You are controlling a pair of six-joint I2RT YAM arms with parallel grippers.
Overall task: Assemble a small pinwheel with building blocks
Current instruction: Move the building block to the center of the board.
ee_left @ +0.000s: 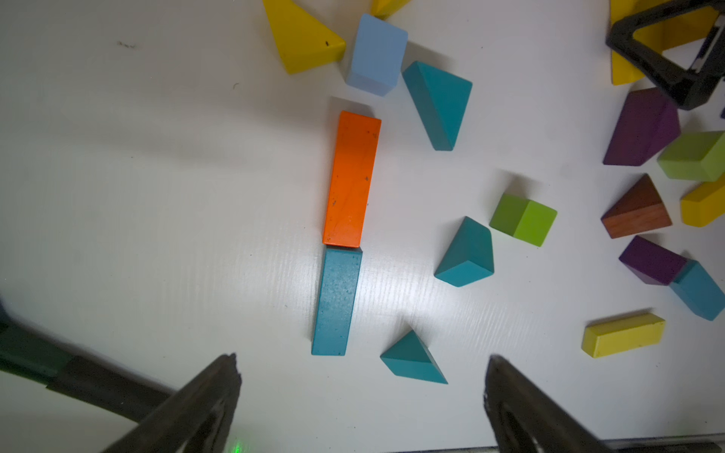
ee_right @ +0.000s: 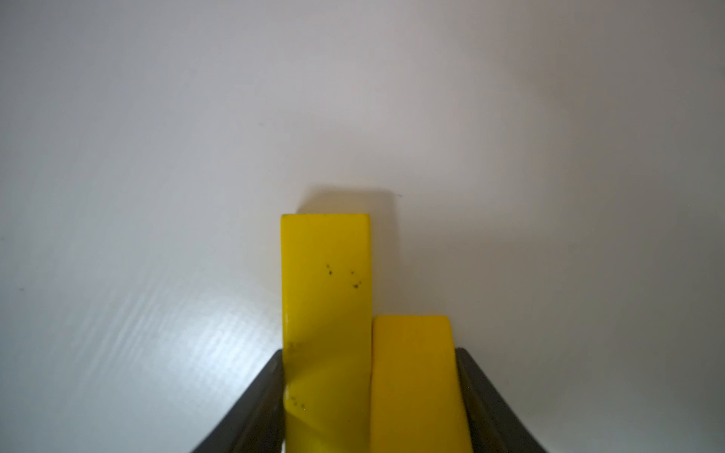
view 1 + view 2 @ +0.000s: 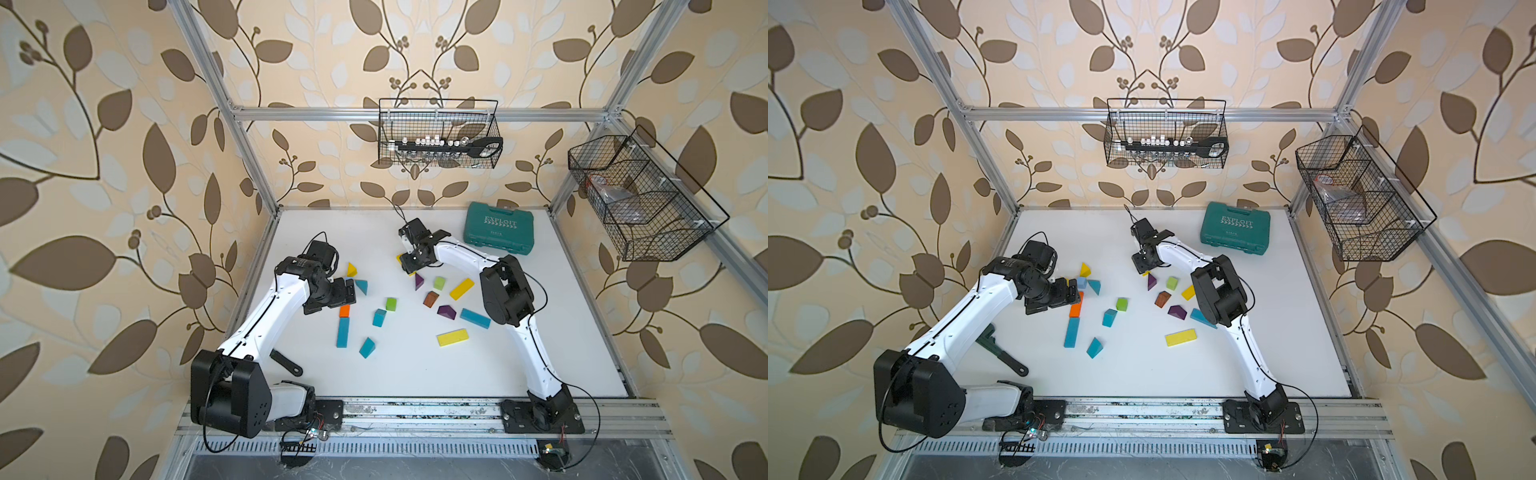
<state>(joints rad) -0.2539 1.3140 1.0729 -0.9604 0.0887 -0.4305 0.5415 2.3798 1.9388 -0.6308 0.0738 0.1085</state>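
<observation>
I have the right pincer [image 2: 368, 353] down at about 12 o'clock of the scattered blocks. In its wrist view its two fingers press the outer sides of two yellow bars [image 2: 325, 294] that lie flat on the surface [image 3: 415, 374], long sides touching, one reaching further forward than the other. I judge the squeeze is there to push the pair flush before it is moved, since one closing grip takes both.

The left pincer [image 1: 361, 359] is spread wide and holds nothing. It hovers at the 9 o'clock side, above an orange bar [image 1: 351, 180] and a teal bar [image 1: 337, 302] laid end to end in one straight line, touching. That line reads to me as the pinwheel's stick, and I think the left arm hangs clear so as not to knock it.

Other blocks lie loose between the arms: a purple wedge [image 3: 419, 281], a green cube [image 3: 439, 283] and a brown wedge [image 3: 431, 299] toward 3 o'clock. The yellow and teal blades are already set around the light blue cube at the top of the stick. The teal case [image 3: 496, 228] sits apart at 1 o'clock.
</observation>
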